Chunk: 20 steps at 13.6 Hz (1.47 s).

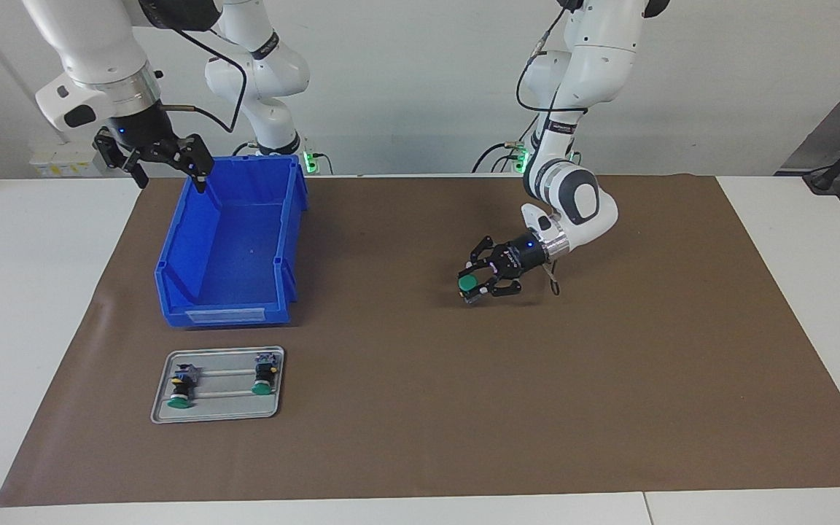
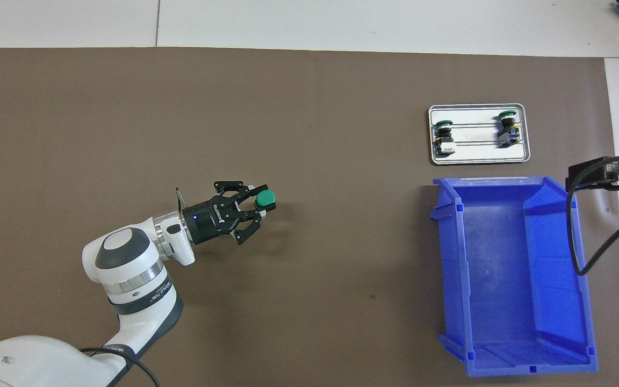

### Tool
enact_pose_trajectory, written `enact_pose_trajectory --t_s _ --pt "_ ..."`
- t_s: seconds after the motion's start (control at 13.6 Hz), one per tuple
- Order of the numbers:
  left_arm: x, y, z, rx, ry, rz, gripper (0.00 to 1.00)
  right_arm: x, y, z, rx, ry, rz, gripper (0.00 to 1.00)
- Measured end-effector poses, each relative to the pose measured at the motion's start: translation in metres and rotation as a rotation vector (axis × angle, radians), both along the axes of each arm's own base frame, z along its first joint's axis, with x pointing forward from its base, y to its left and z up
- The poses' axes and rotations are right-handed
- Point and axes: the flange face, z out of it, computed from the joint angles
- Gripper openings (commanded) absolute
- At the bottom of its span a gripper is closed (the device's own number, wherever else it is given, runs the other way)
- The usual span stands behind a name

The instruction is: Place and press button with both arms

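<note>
Button: pinched in left pincer over mid mat, long axis near upright, green cap pointing up. Bench carries the mat. Blue bin holds nothing visible. Right pincer, fingers spread, waits over the bin's end nearest the tray. Tray, just beside the bin and farther from robots, holds two buttons lying flat.
</note>
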Motion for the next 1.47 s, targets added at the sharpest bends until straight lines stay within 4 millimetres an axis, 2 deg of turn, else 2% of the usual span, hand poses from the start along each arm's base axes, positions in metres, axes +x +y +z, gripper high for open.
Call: enact_pose_trajectory --t_s 0.44,0.66,0.81,1.17,1.47 --pt "-0.022 0.003 -0.016 -0.025 -0.009 -0.026 0.00 0.000 0.000 0.000 0.000 0.000 0.000 1.00" --pt "-0.025 0.009 -0.017 -0.043 -0.007 -0.021 0.50 0.000 0.000 0.000 0.000 0.000 0.000 1.00" --pt "-0.026 0.018 -0.017 -0.045 -0.008 -0.013 0.58 0.000 0.000 0.000 0.000 0.000 0.000 1.00" --pt "-0.022 0.054 -0.017 -0.019 -0.023 -0.031 0.69 0.000 0.000 0.000 0.000 0.000 0.000 1.00" --pt "-0.023 0.055 -0.017 -0.021 -0.020 -0.034 0.75 0.000 0.000 0.000 0.000 0.000 0.000 1.00"
